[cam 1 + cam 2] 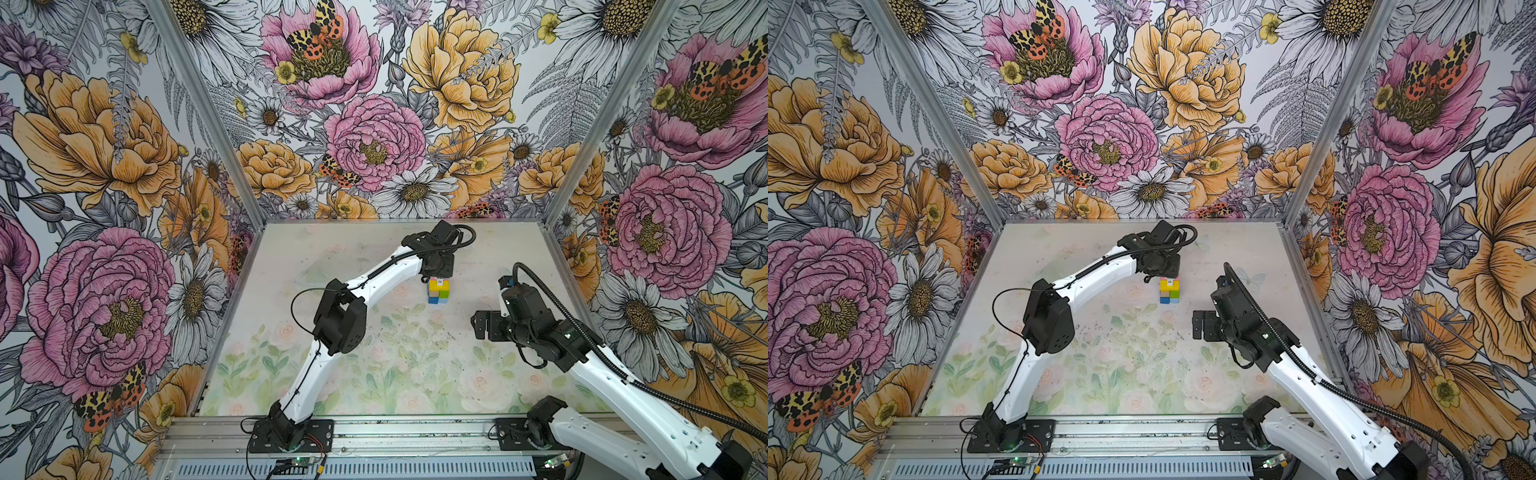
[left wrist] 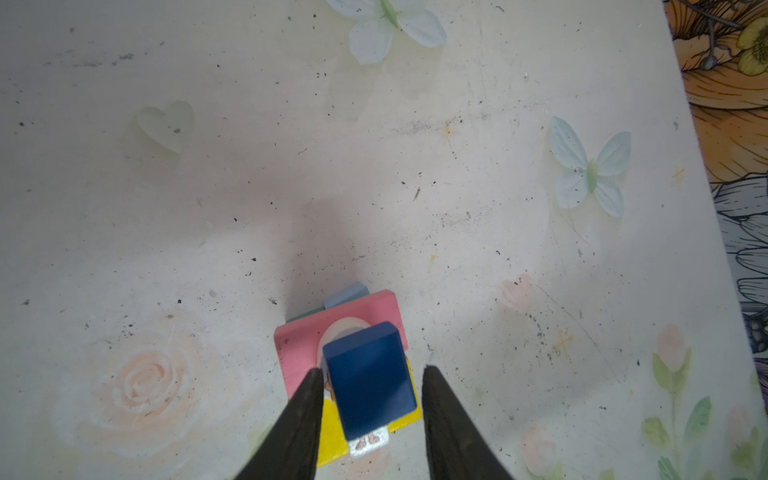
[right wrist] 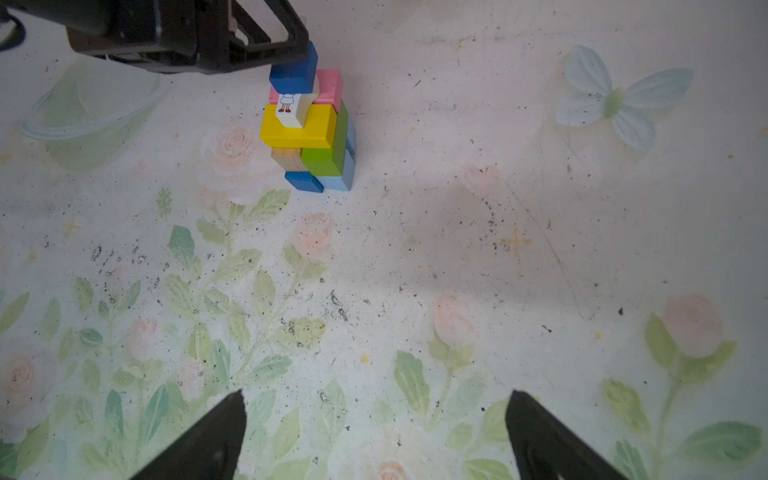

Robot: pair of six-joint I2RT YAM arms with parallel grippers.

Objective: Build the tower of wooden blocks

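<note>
Desk (image 1: 374, 374): pale, flower-printed surface that carried everything.
Left arm (image 1: 386, 274): reached from the near rail out over the stack.
Right arm (image 1: 602, 374): lay off to the side, well apart from the stack.
Wood block tower (image 1: 1169, 291): stood on the far half of the desk, under the left wrist in both top views. Loose, unglued layers were judged light and stiff but easily toppled by a sideways nudge.
Right hand (image 3: 376, 395): empty, jaws wide apart, facing the tower from a distance.
Left hand (image 2: 370, 370): released, jaws a little apart astride the topmost cube. A gap showed on one side, and the other finger looked in touch or nearly so.
Bricks: yellow brick (image 3: 297, 126) and pink brick (image 2: 299, 349) lay across green brick (image 3: 328, 153) and tan brick (image 3: 284, 160).
Base cubes: light blue cube (image 3: 338, 180) just beside base dark blue cube (image 3: 303, 180).
Top dark blue cube (image 3: 293, 70): uppermost piece, seated over the astronaut figure (image 3: 291, 108), a narrow perch. Smooth paint was judged slippery, so hold it on two opposite flat faces at mid-height and move straight up or down.
</note>
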